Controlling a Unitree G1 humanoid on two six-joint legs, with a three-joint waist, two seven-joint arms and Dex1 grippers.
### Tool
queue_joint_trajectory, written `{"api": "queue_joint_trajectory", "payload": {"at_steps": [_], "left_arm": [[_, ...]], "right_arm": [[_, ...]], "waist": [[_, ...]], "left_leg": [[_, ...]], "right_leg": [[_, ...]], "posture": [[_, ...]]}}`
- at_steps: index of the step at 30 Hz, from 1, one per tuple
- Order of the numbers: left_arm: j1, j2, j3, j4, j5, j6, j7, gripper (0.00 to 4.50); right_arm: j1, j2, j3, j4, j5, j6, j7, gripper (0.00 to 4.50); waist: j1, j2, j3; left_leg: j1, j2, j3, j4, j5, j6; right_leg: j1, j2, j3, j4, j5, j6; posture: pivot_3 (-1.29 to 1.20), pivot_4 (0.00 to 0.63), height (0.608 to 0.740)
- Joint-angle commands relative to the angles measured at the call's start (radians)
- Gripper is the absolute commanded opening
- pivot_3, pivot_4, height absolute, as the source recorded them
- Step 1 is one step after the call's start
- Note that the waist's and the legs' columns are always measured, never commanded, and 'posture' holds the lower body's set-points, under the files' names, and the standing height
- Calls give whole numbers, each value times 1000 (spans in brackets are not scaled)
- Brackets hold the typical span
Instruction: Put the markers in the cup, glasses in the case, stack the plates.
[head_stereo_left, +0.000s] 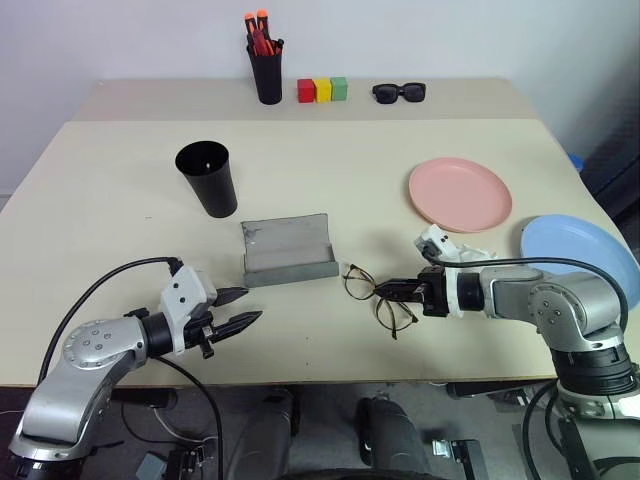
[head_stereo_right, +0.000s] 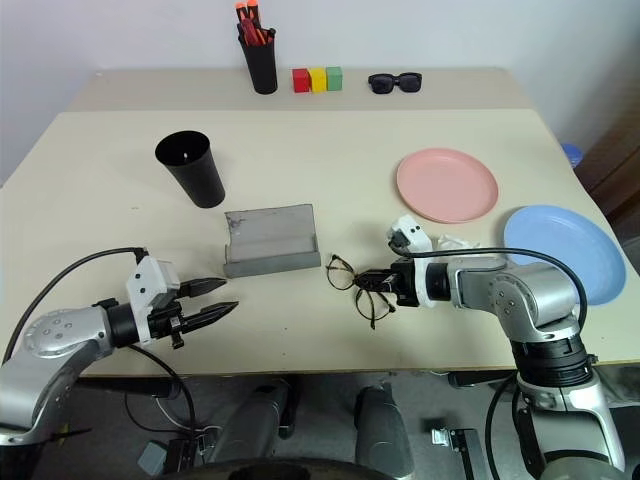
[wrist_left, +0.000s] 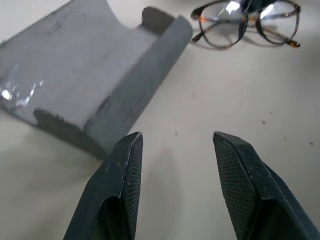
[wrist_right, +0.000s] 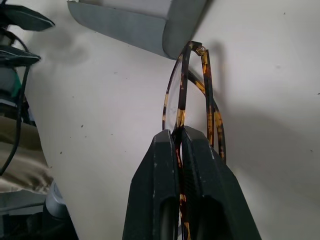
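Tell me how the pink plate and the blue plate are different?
The pink plate lies fully on the table; the blue plate sits at the table's right edge, nearer the robot. The pink plate stands free; the right arm partly hides the blue plate. Both are round, shallow and empty.

Beige table (head_stereo_left: 120, 220) bearing cup (head_stereo_left: 208, 178), plates (head_stereo_left: 459, 193)

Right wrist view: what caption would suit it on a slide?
Right gripper shut on the glasses, just short of the open grey case.

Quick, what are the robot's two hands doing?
Left gripper: open, holding nothing.
Right gripper: closed on the glasses.
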Motion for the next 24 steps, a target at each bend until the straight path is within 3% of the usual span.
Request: {"api": "queue_joint_trajectory", "payload": {"at_steps": [1,8,16,24], "left_arm": [[16,-16,66,10,-25,-31,31,2268],[60,-51,155,85,-30,-75,85,2268],[81,-62,148,107,-31,-120,97,2268],[145,-70,158,56,-38,-129,117,2268]], "right_arm": [[-44,-49,26,-94,-27,-63,20,58],[-263,-35,169,-188,-77,-257,147,58],[-541,177,457,288,-368,-601,303,58],[-646,311,489,659,-477,-726,463,58]], "waist": [[0,0,0],[-13,1,1],[-24,1,0],[-27,2,1]], "left_leg": [[0,0,0,0,0,0],[-1,1,1,-1,-2,-1],[0,2,1,-2,-2,-2],[0,1,2,-2,-1,0]], "right_leg": [[0,0,0,-1,0,0],[0,1,0,-3,0,0],[-3,2,0,-6,1,-1],[-3,3,0,0,1,0]], "posture": [[0,150,740],[0,150,740],[0,150,740],[0,150,740]]}}
